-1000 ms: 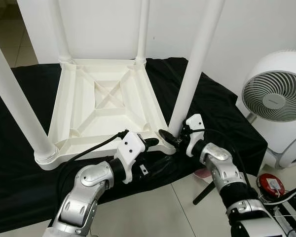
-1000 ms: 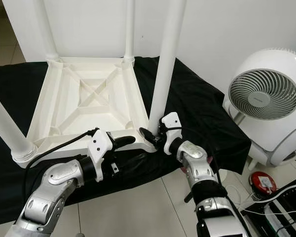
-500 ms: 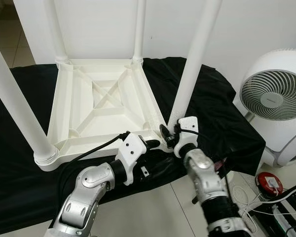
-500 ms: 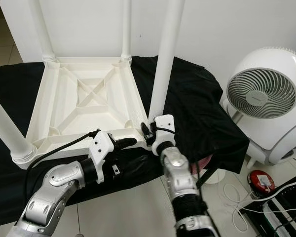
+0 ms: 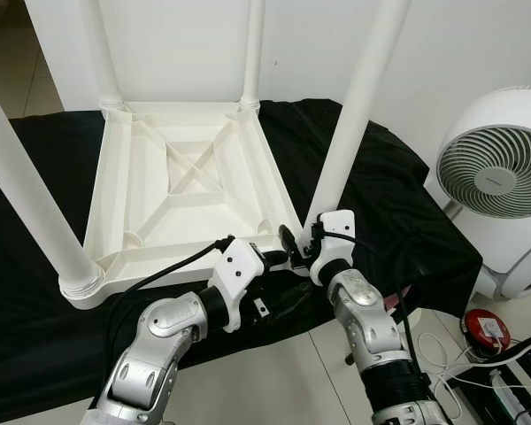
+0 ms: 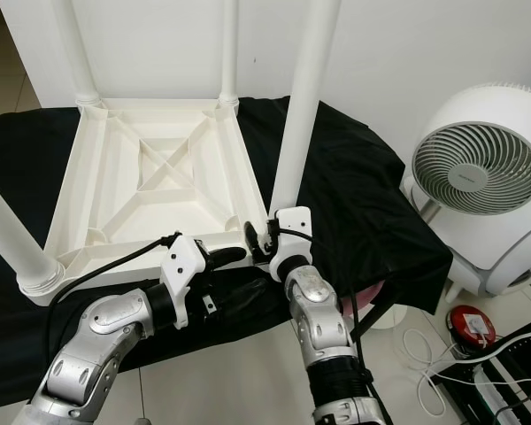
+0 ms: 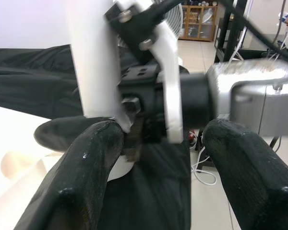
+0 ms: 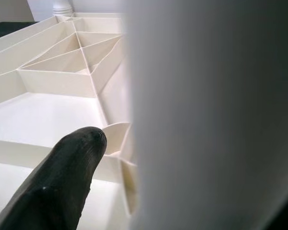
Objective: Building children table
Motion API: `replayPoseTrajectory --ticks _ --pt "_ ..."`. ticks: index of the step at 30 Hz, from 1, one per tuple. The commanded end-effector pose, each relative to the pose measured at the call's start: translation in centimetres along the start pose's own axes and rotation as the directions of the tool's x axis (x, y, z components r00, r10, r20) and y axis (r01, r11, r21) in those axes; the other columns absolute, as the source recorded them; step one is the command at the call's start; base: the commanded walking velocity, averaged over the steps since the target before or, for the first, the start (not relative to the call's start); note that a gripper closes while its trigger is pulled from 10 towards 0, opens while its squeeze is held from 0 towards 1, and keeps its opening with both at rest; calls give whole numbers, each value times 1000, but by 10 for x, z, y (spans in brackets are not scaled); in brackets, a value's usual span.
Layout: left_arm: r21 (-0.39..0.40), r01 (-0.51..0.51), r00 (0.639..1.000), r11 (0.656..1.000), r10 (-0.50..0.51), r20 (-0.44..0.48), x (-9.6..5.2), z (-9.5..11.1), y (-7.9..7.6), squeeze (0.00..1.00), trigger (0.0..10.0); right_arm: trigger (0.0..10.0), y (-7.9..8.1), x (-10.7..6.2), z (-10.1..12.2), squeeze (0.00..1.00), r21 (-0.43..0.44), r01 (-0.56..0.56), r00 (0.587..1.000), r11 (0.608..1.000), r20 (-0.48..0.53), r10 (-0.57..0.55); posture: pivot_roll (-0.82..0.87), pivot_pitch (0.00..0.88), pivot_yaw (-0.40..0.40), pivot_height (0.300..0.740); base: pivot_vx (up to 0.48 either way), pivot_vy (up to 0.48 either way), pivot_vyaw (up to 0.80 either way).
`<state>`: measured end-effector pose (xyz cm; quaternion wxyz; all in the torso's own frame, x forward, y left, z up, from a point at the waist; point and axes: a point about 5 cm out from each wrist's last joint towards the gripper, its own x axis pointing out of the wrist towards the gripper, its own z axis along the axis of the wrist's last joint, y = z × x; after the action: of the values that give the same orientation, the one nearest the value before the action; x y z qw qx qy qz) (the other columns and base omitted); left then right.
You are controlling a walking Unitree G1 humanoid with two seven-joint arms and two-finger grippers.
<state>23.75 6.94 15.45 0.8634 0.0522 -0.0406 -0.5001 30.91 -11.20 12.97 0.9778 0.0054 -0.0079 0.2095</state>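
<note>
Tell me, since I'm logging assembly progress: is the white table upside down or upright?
Upside down. The table lies on the black cloth with its ribbed underside facing up and its legs pointing upward.

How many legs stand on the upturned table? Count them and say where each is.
4. Near-right leg, right gripper at its base; near-left leg; far-left leg; far-right leg. All stand at the tabletop's corners.

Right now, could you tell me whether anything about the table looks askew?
No: the near-right leg stands upright at its corner socket, like the far legs. The right gripper is at its base.
</note>
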Motion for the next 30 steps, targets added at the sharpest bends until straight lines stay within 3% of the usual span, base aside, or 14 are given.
replayPoseTrajectory --ticks 1,2,3,4,5,9,11,15,19,24,25,26,27,30 --pt "1 -72 997 997 72 -2 1 -1 4 0 10000 10000 -8 -6 3 396 -17 -56 998 998 10 57 1 0 -88 740 0 0 0" --pt "1 -72 997 997 72 -2 1 -1 4 0 10000 10000 -8 -6 3 396 -17 -56 998 998 10 57 1 0 -88 740 0 0 0" --pt "1 -72 997 997 72 -3 0 -1 5 0 10000 10000 -12 -9 5 0 -50 -97 995 994 16 98 0 0 -86 740 0 0 0" --pt "1 -72 997 997 72 -3 0 -1 5 0 10000 10000 -12 -9 5 0 -50 -97 995 994 16 98 0 0 -86 740 0 0 0" --pt "5 -71 997 997 71 -4 0 -1 7 0 10000 10000 -23 -15 8 0 -86 -225 974 971 2 226 -5 0 -79 740 0 0 0" --pt "7 -70 998 997 70 -5 1 -1 7 0 10000 10000 -29 -18 10 0 -116 -285 958 952 -9 286 -7 0 -76 740 0 0 0" --pt "11 -69 998 998 69 -4 0 0 9 0 10000 10000 -40 -22 11 0 -160 -415 910 896 -58 411 -8 0 -72 740 0 0 0" --pt "13 -66 998 998 66 -4 1 1 10 0 10000 10000 -44 -21 7 0 -159 -537 843 829 -127 522 -6 0 -66 740 0 0 0" --pt "14 -61 998 998 61 -3 0 1 10 0 10000 10000 -44 -11 3 0 -167 -597 801 785 -182 570 0 0 -61 740 0 0 0" --pt "16 -61 998 998 61 -4 0 2 11 0 10000 10000 -42 4 3 0 -177 -584 811 792 -173 560 8 0 -58 740 0 0 0" --pt "16 -62 998 998 62 -5 -1 2 11 0 10000 4941 -40 8 2 0 -170 -584 811 794 -172 560 9 0 -56 740 0 0 0" --pt "16 -62 998 998 62 -5 -1 2 11 0 10000 4941 -40 8 2 0 -170 -584 811 794 -172 560 9 0 -56 740 0 0 0" --pt "17 -62 998 998 62 -5 -1 2 11 0 10000 0 -38 11 0 0 -182 -592 805 785 -185 564 11 0 -57 740 0 0 0" --pt "18 -63 998 998 63 -6 -1 2 11 0 10000 0 -35 14 -2 0 -176 -619 784 766 -201 587 11 0 -57 740 0 0 0"
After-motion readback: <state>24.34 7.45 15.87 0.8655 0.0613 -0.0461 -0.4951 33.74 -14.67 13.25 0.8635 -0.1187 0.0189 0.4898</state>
